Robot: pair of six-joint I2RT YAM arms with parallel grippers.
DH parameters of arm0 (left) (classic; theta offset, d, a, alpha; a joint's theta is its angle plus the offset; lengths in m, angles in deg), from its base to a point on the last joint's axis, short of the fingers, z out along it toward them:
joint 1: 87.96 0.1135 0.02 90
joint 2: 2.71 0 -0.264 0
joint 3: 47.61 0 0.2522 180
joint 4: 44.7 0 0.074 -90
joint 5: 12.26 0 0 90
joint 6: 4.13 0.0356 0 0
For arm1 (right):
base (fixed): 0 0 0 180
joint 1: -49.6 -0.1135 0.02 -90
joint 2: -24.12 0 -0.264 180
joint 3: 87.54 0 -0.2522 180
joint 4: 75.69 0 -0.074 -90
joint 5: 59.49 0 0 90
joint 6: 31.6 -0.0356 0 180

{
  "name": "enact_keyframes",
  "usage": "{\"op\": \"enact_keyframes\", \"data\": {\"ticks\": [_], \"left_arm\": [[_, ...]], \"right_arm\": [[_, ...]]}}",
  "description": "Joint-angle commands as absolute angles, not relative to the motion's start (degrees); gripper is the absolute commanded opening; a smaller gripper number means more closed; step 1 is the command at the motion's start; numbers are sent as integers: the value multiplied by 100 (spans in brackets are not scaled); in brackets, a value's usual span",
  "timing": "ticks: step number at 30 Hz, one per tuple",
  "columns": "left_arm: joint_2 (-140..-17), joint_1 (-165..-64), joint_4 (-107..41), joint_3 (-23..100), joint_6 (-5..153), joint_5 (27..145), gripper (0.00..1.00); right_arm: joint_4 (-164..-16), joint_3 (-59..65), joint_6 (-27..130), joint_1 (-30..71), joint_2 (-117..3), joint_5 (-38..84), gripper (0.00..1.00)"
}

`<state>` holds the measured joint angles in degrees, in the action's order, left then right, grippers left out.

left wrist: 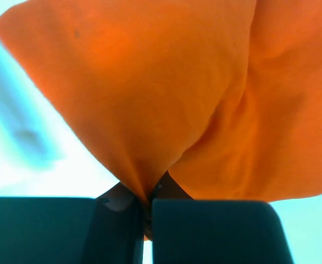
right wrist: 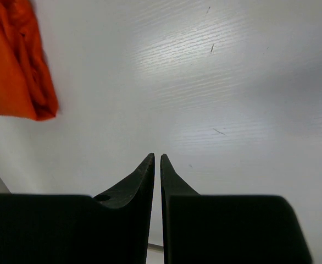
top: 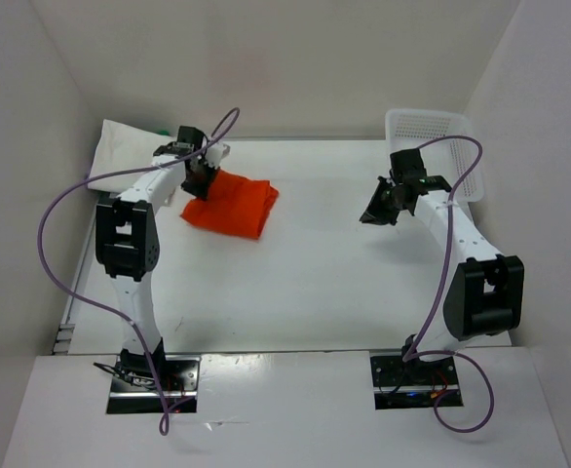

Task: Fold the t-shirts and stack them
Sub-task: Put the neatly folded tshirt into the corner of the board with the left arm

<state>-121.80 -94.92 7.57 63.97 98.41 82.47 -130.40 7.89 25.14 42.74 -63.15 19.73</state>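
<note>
The orange-red t-shirt lies folded on the table at the back left. My left gripper is at the shirt's left end, shut on a pinch of the orange-red cloth. In the left wrist view that fold runs down into the closed left gripper. My right gripper hangs over bare table at the right, shut with nothing between its fingers. The right wrist view shows the right gripper with tips almost touching, and the orange-red t-shirt far off at the upper left.
A white mesh basket stands at the back right, just behind the right arm. A folded white cloth with a bit of green behind it lies in the back left corner. White walls enclose the table.
</note>
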Motion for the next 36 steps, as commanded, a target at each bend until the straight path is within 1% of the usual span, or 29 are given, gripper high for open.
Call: {"op": "enact_keyframes", "data": {"ticks": [1,3,9,16,27,36], "left_arm": [[-12312,-9552,545,7108,10274,6836,0],[-12382,-9552,379,7327,10468,6327,0],[-12567,-9500,97,7741,10951,5386,0],[-12725,-9114,-130,8330,11311,4980,0],[-12550,-8331,-123,8655,11444,5278,0],[-12787,-7655,35,9218,11444,5682,0]], "right_arm": [[-13085,637,2658,4318,-6325,1979,13],[-13137,637,2658,4318,-6325,1979,13],[-13190,750,2658,4318,-6325,2102,13],[-13243,804,2658,4318,-6219,2207,13],[-13295,909,2711,4318,-6096,2269,13],[-13401,680,2711,4371,-6473,2216,13]]}}
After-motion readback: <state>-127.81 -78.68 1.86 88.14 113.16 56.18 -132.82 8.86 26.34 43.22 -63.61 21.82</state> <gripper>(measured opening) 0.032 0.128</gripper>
